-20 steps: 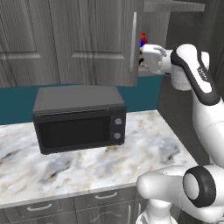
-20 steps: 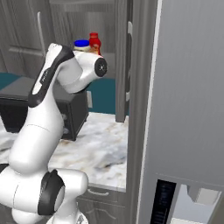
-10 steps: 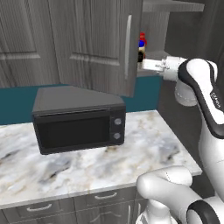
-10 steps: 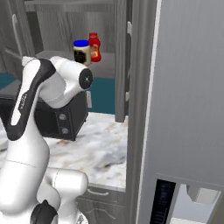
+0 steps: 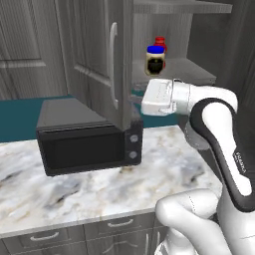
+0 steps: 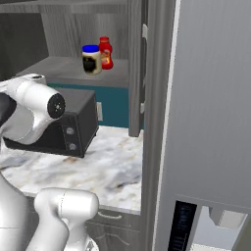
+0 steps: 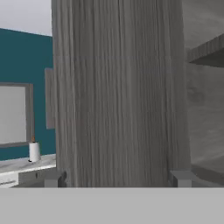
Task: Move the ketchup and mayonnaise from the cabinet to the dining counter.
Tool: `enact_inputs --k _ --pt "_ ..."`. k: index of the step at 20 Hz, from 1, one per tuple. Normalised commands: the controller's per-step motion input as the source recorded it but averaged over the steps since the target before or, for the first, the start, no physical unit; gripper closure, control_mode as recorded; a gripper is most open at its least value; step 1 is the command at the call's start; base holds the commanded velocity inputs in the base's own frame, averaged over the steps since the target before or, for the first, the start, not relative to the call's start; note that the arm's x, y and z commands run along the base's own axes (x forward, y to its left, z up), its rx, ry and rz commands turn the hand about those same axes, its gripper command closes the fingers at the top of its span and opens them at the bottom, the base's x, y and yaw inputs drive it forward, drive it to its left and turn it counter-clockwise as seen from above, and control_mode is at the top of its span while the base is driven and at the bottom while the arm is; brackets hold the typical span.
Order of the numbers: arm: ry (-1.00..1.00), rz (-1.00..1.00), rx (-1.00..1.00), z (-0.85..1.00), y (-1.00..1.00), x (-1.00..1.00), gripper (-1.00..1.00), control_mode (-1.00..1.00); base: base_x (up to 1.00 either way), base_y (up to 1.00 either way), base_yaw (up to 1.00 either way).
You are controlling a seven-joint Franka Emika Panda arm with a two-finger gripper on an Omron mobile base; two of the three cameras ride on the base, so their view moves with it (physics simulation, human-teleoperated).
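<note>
With its door swung partly open, the cabinet (image 5: 99, 60) shows the mayonnaise (image 5: 156, 60) and ketchup (image 5: 160, 45) side by side on the shelf. The gripper (image 7: 118, 178), fingers spread wide and empty, faces the door's inner side. The door-opening step isn't done yet; the next move calls for pushing the door wider.

Left base view: from behind the arm's left, facing the open cabinet (image 5: 99, 60) over the microwave (image 5: 84, 139). Right base view: from its right, same shelf, same microwave. Hand view: very near the cabinet door's inner face.
</note>
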Motion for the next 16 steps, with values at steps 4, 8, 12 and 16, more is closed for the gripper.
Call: enact_inputs --k 4,8,12,16 --pt "-0.12 0.05 -0.06 -0.21 1.0 -0.97 -1.0 -1.0 0.0 0.0 0.0" --pt "0.03 -0.09 -0.11 -0.41 0.98 -0.18 -1.0 -1.0 0.0 0.0 0.0" --pt "0.02 -0.2 -0.03 -0.2 0.39 0.03 -1.0 -1.0 0.0 0.0 0.0" --pt "0.0 -0.01 -0.08 -0.14 0.06 0.0 -1.0 -1.0 0.0 0.0 0.0"
